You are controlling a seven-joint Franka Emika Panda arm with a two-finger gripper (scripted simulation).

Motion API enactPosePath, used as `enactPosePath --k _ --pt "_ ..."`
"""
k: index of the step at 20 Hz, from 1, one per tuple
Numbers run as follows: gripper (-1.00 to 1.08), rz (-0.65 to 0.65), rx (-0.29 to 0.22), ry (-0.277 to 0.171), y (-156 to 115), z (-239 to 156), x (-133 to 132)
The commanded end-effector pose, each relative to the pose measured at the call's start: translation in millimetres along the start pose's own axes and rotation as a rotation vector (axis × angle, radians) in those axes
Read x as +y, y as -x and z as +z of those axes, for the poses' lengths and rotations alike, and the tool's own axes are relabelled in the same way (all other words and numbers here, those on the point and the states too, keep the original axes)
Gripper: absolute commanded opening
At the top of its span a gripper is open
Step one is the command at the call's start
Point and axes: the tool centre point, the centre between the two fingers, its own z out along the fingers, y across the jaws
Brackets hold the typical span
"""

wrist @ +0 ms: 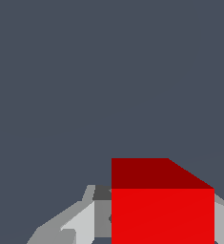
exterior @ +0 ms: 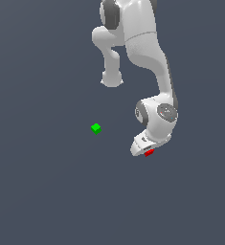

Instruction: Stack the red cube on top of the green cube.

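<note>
Red cube [exterior: 149, 152] at the gripper [exterior: 146, 152], green cube [exterior: 96, 128] apart on the floor [exterior: 42, 191].

Seen from the exterior view: white Panda arm [exterior: 152, 52] bent down toward the exterior view's right, red cube peeking out under the hand, mostly hidden. Green cube well apart toward the exterior view's left and a little higher in the picture, alone on the dark grey floor, one corner turned toward the camera. In the wrist view: red cube [wrist: 161, 209] large between grey fingers [wrist: 82, 221], one flat face square to the camera. No long axis on either cube. Fingers close against the cube's sides; firm grip or mere touch, cannot tell.
</note>
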Motion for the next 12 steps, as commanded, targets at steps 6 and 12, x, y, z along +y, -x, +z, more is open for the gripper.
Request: enactPosePath --k 6,12 --pt "-1.0 0.0 0.0 0.0 0.0 -1.3 0.0" --pt "-1.0 0.0 0.0 0.0 0.7 -19.6 0.0"
